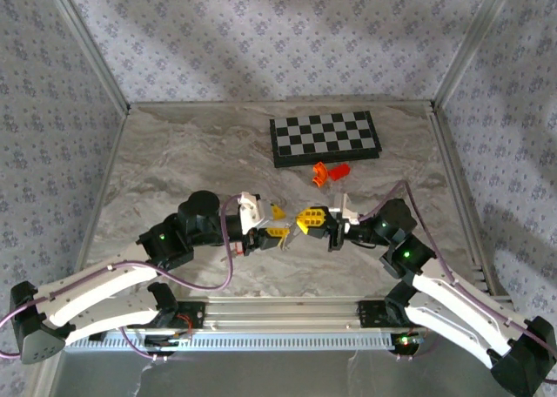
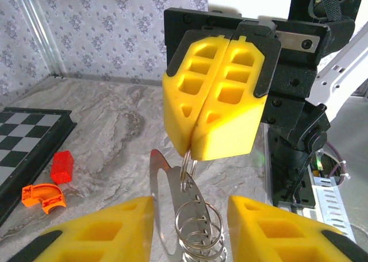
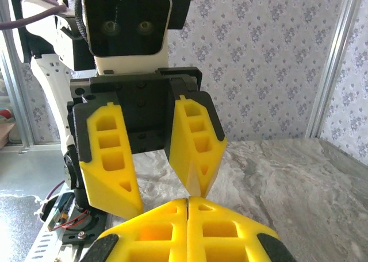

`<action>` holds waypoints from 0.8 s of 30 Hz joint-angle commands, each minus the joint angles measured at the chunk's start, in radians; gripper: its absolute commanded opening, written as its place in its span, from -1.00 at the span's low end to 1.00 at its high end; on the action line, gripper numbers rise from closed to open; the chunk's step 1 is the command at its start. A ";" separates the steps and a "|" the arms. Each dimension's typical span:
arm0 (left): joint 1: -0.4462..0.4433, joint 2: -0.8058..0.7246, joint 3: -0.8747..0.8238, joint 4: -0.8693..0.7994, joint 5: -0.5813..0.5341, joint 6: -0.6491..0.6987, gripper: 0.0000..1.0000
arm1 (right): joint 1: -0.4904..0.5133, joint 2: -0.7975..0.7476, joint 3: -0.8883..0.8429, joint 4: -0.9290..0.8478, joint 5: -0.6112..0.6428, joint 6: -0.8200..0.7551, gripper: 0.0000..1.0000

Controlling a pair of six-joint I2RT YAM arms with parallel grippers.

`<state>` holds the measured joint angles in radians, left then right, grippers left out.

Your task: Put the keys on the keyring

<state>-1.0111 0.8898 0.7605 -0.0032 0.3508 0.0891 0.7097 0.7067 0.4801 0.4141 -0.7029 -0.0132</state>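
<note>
Step in hand, as I judge it: the threading hand-over, with both grippers nose to nose over the near middle of the table (image 1: 174, 153).

Left gripper (image 3: 167, 197): jaws partly apart; nothing clamped that I can see; its fingers (image 2: 98, 233) flank the keyring with a gap showing on either side.

Keyring (image 2: 198, 227): a silvery wire coil hanging between the two grippers; a pale flat strip (image 2: 160, 199) stands just beside it at its 10 o'clock; I cannot tell whether that strip is the key's blade or the ring's own band.

Right gripper (image 2: 192, 151): jaws pressed fully together; they pinch a thin wire loop at the keyring's 12 o'clock, so the whole cluster hangs from this gripper.

Orange plastic pieces (image 1: 329, 172): on the table at 1 o'clock from the right gripper, well apart from the work; the chessboard (image 1: 324, 137) lies beyond them at 12 o'clock.

Next move, in my judgement: bring the left jaws together squarely on the coil or the strip; the right grip must hold firm; thin wire may twist or slip sideways, so the approach should be slow and centred.
</note>
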 commanded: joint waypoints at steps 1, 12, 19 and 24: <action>-0.007 -0.015 0.019 0.031 0.008 0.006 -0.31 | 0.010 -0.006 0.041 0.010 -0.039 -0.012 -1.00; -0.007 0.011 0.022 0.064 0.034 0.002 -0.39 | 0.024 0.009 0.047 0.012 -0.041 -0.017 -1.00; -0.007 0.021 0.019 0.084 0.040 0.000 -0.49 | 0.031 0.016 0.048 0.011 -0.043 -0.020 -1.00; -0.007 0.039 0.023 0.085 0.051 0.000 -0.57 | 0.035 0.017 0.050 0.011 -0.043 -0.021 -1.00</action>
<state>-1.0111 0.9180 0.7609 0.0528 0.3740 0.0864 0.7341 0.7273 0.4900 0.4137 -0.7231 -0.0170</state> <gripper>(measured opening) 0.218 0.052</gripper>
